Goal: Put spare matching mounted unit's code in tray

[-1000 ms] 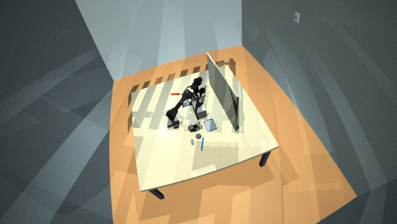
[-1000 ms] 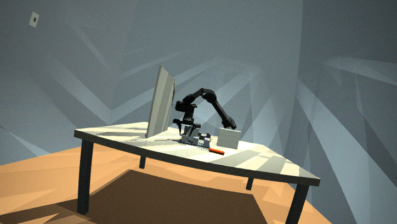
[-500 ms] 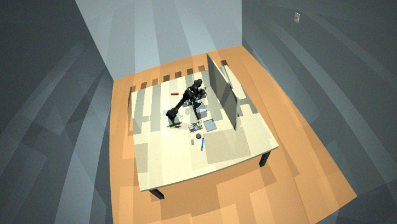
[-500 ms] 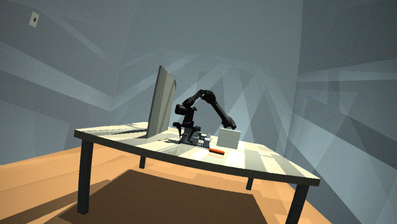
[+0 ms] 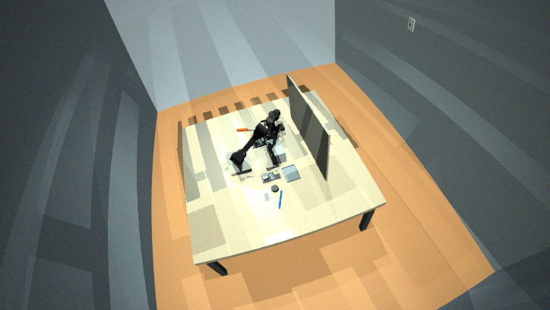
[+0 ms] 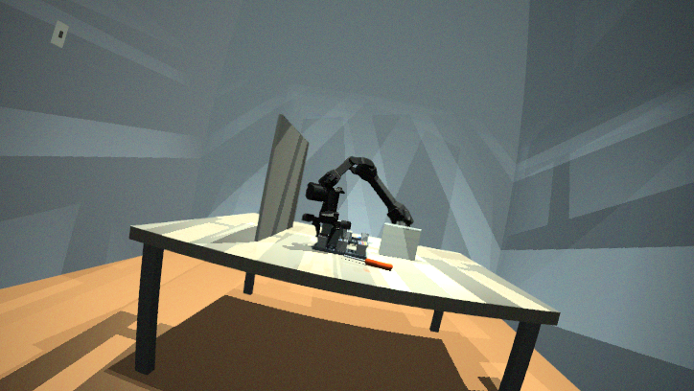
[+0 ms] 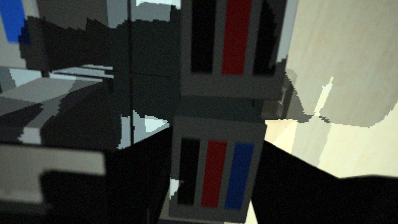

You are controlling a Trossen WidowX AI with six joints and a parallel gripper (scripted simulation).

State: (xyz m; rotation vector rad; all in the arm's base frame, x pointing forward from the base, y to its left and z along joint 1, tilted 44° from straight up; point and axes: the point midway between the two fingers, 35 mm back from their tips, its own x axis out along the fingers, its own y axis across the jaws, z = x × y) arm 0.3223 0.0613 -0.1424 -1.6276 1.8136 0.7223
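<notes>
A small grey block with black, red and blue stripes [image 7: 215,170] stands between the fingers of my gripper [image 7: 210,135] [image 6: 331,235]. The fingers press on its two sides, so the gripper is shut on it. It sits low, slightly tilted, at the edge of a group of blocks. Another grey block with black and red stripes [image 7: 235,47] is right behind it in the wrist view. The flat blue-grey tray [image 5: 291,173] looks empty in the top view. Which unit is the mounted one, and its printed code, cannot be told from these frames.
A tall grey partition [image 5: 308,127] [image 6: 283,182] stands beside the arm. A pale upright panel [image 6: 400,241] stands by the arm's base. An orange screwdriver handle [image 5: 241,129] [image 6: 379,264], a board with small modules [image 5: 270,175], a dark round piece [image 5: 274,188] and a blue stick [image 5: 280,199] lie about.
</notes>
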